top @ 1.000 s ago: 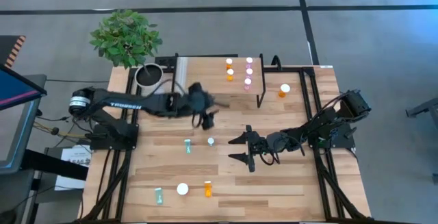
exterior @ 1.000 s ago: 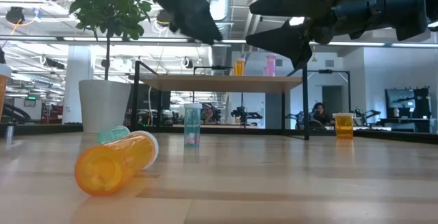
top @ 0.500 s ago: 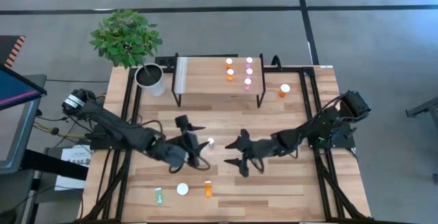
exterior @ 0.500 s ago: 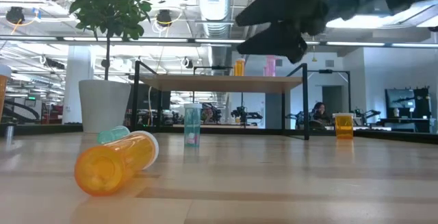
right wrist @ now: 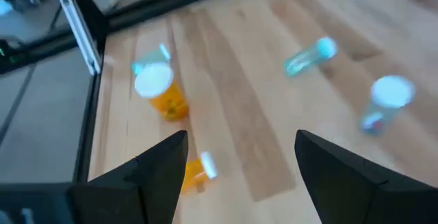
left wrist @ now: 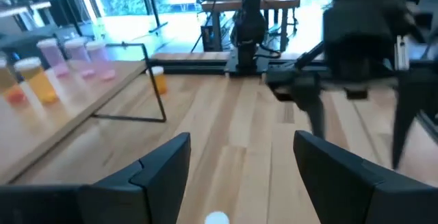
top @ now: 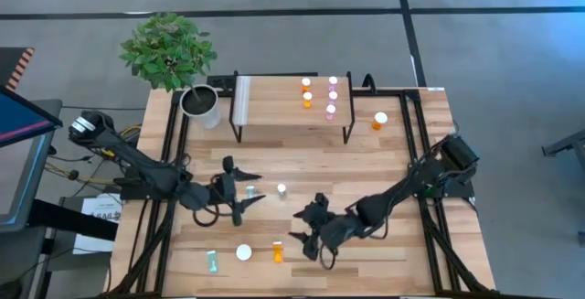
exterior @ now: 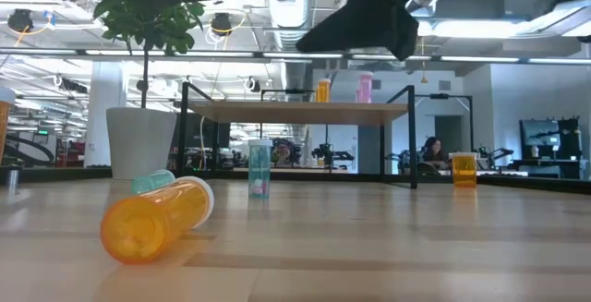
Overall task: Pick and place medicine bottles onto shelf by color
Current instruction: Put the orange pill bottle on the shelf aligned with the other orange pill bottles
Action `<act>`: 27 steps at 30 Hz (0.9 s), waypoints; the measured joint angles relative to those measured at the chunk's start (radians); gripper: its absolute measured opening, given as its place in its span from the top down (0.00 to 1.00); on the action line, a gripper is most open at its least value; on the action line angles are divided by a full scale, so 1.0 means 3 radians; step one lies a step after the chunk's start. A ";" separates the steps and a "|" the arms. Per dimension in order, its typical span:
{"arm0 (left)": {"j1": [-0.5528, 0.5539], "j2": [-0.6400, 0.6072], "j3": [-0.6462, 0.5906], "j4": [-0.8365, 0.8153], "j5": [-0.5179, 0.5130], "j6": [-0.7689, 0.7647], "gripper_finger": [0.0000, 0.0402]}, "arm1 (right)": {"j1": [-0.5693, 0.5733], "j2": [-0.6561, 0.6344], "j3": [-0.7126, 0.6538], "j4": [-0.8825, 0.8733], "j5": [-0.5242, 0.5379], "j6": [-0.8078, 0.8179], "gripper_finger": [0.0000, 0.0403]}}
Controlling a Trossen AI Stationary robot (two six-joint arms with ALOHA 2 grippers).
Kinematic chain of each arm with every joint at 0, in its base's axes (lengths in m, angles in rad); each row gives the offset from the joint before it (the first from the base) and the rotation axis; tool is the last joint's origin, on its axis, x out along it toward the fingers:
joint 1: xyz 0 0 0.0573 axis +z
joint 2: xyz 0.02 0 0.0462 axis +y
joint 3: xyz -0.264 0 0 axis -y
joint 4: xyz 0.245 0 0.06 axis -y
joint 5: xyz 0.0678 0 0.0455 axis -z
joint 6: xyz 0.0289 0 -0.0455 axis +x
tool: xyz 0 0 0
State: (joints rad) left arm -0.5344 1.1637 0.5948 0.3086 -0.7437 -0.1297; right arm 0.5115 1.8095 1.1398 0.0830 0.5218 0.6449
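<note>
We take the shelf (top: 291,107) as our landmark: it stands at the far edge of the tabletop (top: 393,166), beside the white plant pot (top: 198,103).

On the shelf we count five medicine bottles: two orange ones (top: 306,92) and three pink ones (top: 332,96), upright in two short rows toward its right end. Just off the shelf's right end, on the tabletop, stands one more orange bottle (top: 379,120).

In front of the shelf, toward the middle of the tabletop, a bottle shows as a white cap (top: 281,189), and a teal bottle (top: 250,192) sits just to its left. Well away from the shelf, along the near edge, we see a teal bottle (top: 212,261) lying down, a wide orange bottle with a white cap (top: 243,252), and a small orange bottle (top: 277,251) beside it.

The left gripper (top: 240,189) hovers in front of the shelf's left half, right by the teal bottle, its fingers (left wrist: 161,169) spread wide and holding nothing. The right gripper (top: 308,239) hangs farther from the shelf, above the near-edge group and just beside the small orange bottle; its fingers (right wrist: 161,166) are also wide apart and empty.
</note>
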 joint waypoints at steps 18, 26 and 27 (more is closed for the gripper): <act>-0.0318 -0.0275 -0.0189 -0.0020 -0.0142 -0.0235 0.39 | 0.0039 0.1434 0.1373 -0.0754 -0.0259 0.0398 0.28; -0.0385 -0.0276 -0.0188 -0.0025 -0.0245 -0.0307 0.39 | 0.0085 0.1632 0.1623 -0.1221 -0.0259 0.0655 0.28; -0.0385 -0.0276 -0.0188 -0.0025 -0.0245 -0.0308 0.39 | 0.0089 0.1625 0.1628 -0.1308 -0.0261 0.0682 0.28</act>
State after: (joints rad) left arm -0.6498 1.0809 0.5385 0.3012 -0.8173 -0.2222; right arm 0.5383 2.2971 1.6283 -0.3093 0.4435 0.8494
